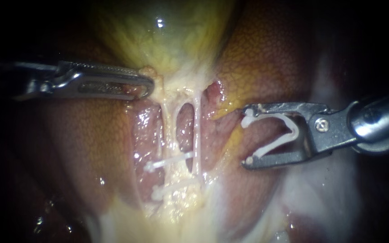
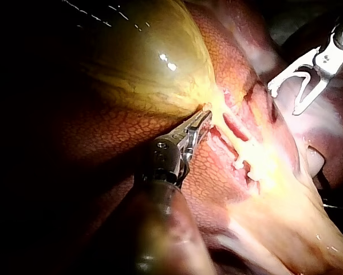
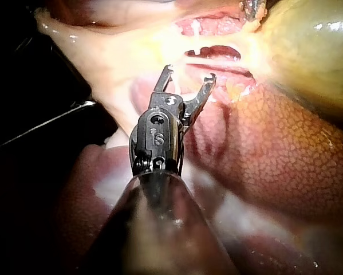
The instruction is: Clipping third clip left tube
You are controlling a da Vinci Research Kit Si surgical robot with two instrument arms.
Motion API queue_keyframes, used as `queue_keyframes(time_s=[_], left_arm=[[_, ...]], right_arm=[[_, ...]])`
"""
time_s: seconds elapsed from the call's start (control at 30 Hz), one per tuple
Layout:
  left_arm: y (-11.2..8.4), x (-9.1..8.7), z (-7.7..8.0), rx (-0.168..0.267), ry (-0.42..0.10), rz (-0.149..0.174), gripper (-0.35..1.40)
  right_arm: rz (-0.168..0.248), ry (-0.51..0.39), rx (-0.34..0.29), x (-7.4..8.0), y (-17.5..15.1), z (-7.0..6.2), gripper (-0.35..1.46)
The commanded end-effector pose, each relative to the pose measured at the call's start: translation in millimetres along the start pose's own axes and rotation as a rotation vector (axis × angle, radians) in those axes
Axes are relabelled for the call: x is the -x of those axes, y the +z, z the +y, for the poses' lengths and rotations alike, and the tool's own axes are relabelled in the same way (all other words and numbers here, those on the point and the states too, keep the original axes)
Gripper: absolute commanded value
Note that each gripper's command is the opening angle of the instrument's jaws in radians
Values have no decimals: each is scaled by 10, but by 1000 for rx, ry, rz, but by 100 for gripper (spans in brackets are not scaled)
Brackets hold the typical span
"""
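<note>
The left instrument (image 1: 144, 86) is coming in from 9 o'clock. Its jaws are clamping together on the neck of the gallbladder (image 1: 167, 31), holding it toward 10 o'clock so both tubes are standing taut over the liver (image 1: 271, 54). The right instrument (image 1: 247, 137) is hovering at 3 o'clock, well apart from the tubes. Its jaws are standing wide but each is gripping one leg of the loaded clip (image 1: 294, 130), i.e. clamped on it w/ the mouth facing 9 o'clock. The left tube (image 1: 162, 123) is running 12 to 6 just on the 9 o'clock side of centre, w/ the right tube (image 1: 197, 130) beside it and a window between. The upper clip (image 1: 169, 162) and lower clip (image 1: 165, 192) are already sitting toward 6 o'clock, so free tube is probably lying only above them. Risks, as I'm judging them: the right tube is lying between the loaded clip and its target, so a straight approach is likely catching the wrong tube, or both. A jaw tip missing the window is risking a poke into the liver. Closing too near the upper clip is risking overlap, and too much pull is risking a tear at the neck.
</note>
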Motion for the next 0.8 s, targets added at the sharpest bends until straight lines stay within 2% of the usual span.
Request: queue_keyframes(time_s=[0.03,0.2,0.33,0.4,0.63,0.8], left_arm=[[-1,0,0,0,0,0,-35],[-5,2,0,-3,-1,1,-35],[-20,15,-1,-16,-8,6,-35],[-29,23,-2,-10,-11,9,-35],[-61,53,-9,4,-30,-26,-35],[-68,58,-15,6,-23,-31,-35]], right_arm=[[1,0,-1,0,0,0,50],[2,-1,-4,0,0,0,50],[3,-1,-7,0,0,0,50],[4,-1,-9,0,0,0,50],[7,-1,-17,0,2,2,50],[14,-8,-46,-3,9,4,50]])
